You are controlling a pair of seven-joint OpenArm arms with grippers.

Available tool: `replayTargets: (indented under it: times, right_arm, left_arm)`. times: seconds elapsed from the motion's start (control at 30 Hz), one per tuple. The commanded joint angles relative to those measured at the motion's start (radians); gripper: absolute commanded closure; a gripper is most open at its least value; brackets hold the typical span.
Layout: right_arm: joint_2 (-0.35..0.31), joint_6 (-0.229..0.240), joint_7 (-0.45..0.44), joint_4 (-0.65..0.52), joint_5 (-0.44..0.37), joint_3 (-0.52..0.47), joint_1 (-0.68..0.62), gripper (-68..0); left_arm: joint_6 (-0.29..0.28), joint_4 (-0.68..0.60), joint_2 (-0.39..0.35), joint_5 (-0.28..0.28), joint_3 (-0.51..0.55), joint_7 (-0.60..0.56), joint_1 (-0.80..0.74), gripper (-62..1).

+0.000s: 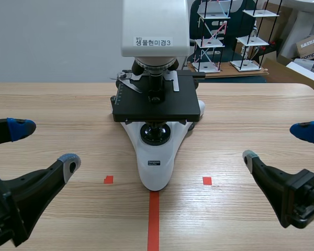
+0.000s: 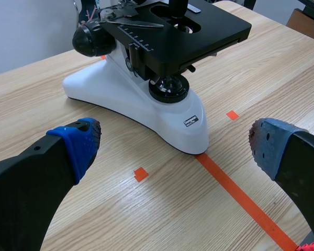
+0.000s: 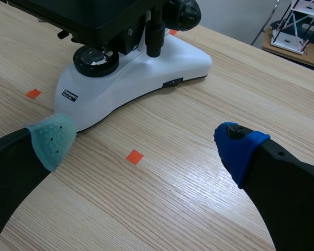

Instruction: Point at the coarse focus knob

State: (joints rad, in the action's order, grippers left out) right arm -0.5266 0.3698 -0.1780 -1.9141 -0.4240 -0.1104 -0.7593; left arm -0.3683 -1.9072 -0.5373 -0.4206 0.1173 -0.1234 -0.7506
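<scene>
A white microscope [image 1: 155, 157] with a black stage [image 1: 156, 102] stands at the table's middle, facing me. On its side sits a large black focus knob [image 3: 184, 13], seen ahead of my left gripper [image 2: 89, 39] and, on the opposite side, ahead of my right gripper. In the scene view the stage mostly hides the knobs. My left gripper [image 1: 45, 145] [image 2: 175, 141] hangs open at the near left, well short of the base. At the near right my right gripper [image 1: 278, 144] [image 3: 145, 140] is open too. Neither touches the microscope.
Wooden table [image 1: 251, 115] with an orange-red tape line [image 1: 153, 219] and small squares in front of the microscope. Behind the table at the far right stand wire-frame models [image 1: 214, 36] and cardboard boxes [image 1: 310, 44].
</scene>
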Motion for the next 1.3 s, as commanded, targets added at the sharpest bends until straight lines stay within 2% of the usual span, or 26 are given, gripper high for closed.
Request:
replayTargets:
  times: [0.0, 0.73, 0.9, 1.27]
  right_arm:
    - [-0.008, -0.004, -0.011, -0.008, -0.007, -0.009, 0.009, -57.7]
    - [0.003, -0.007, -0.02, -0.008, -0.006, -0.014, 0.011, -57.7]
    - [0.003, -0.007, -0.023, -0.008, -0.006, -0.014, 0.011, -52.5]
    - [0.003, -0.007, -0.023, -0.008, -0.006, -0.014, 0.011, -52.3]
  left_arm:
    - [-0.001, -0.016, 0.005, -0.009, 0.006, -0.014, 0.0, -59.6]
    - [-0.001, -0.016, 0.005, -0.009, 0.006, -0.014, 0.0, -59.6]
    - [-0.001, -0.016, 0.005, -0.009, 0.006, -0.014, 0.0, -59.6]
    - [-0.001, -0.016, 0.005, -0.009, 0.006, -0.014, 0.0, -59.6]
